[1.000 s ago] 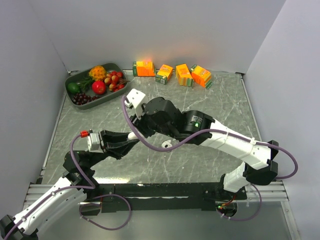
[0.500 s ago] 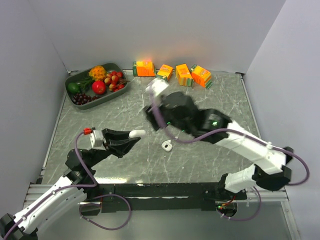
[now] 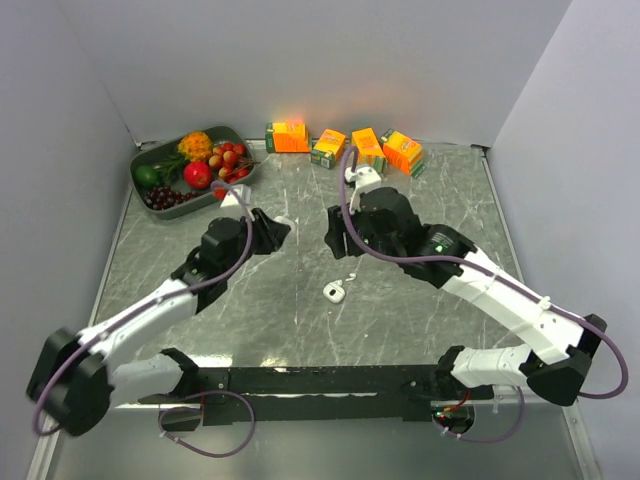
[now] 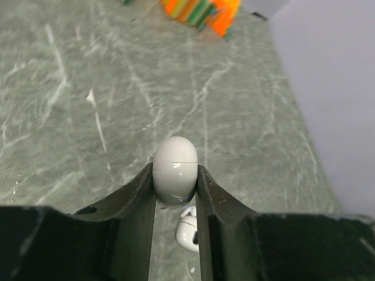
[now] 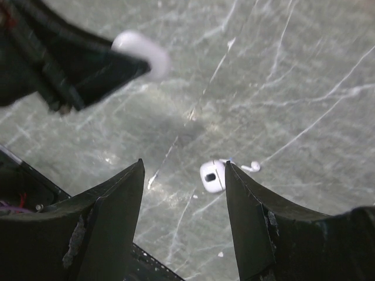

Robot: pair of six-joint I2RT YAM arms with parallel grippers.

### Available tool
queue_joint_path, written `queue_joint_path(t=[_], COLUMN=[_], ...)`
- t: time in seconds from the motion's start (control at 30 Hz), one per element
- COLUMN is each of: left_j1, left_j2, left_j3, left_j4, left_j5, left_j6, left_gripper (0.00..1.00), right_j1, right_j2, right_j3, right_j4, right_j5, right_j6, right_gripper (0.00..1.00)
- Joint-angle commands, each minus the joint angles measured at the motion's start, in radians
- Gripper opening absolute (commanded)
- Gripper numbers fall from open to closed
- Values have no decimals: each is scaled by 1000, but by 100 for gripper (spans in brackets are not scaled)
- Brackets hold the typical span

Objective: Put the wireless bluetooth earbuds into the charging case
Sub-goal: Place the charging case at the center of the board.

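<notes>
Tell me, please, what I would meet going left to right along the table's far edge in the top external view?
Fruit tray, leftmost orange carton, second carton, third carton, rightmost carton.

Small white piece [image 4: 187, 237], perhaps an earbud, half behind left fingers [image 4: 221, 218]

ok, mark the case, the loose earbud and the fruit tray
charging case [image 4: 174, 170]: left wrist view, rounded front
earbud [image 5: 211, 175]: right wrist view, its body
fruit tray [image 3: 240, 137]: top view, far right corner
</notes>
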Motion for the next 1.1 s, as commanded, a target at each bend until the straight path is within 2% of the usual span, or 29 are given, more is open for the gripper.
queue_joint_path(t=[0.0,0.2,0.5,0.6,0.7,0.73,0.83,1.07], left_j1=[84,160,243,267,275,277,278,283], left_j2=[211,506,730,752,764,764,764,754], left_j3=[76,162,180,172,159,152,140,113], left_j4=[99,215,378,378,368,360,334,254], left_j5=[5,120,229,241,255,255,252,236], left_j6=[-143,-223,-237,-245,-239,-239,-231,-206], left_gripper=[1,1,3,13,30,40,52,59], right_j1=[-18,-36,-61,-69,-73,-75,-78,-86], right_j2=[-10,-33,-37,-33,-33,-31,-25,-25], right_j3=[-50,-115,-151,-161,-176,-178,-181,-181], right_j4=[77,103,100,100,111,111,113,114], right_j5=[-50,-73,-95,-104,-112,-110,-112,-96], right_j6=[57,68,55,58,62,63,65,59], right_gripper=[65,65,65,65,65,65,65,65])
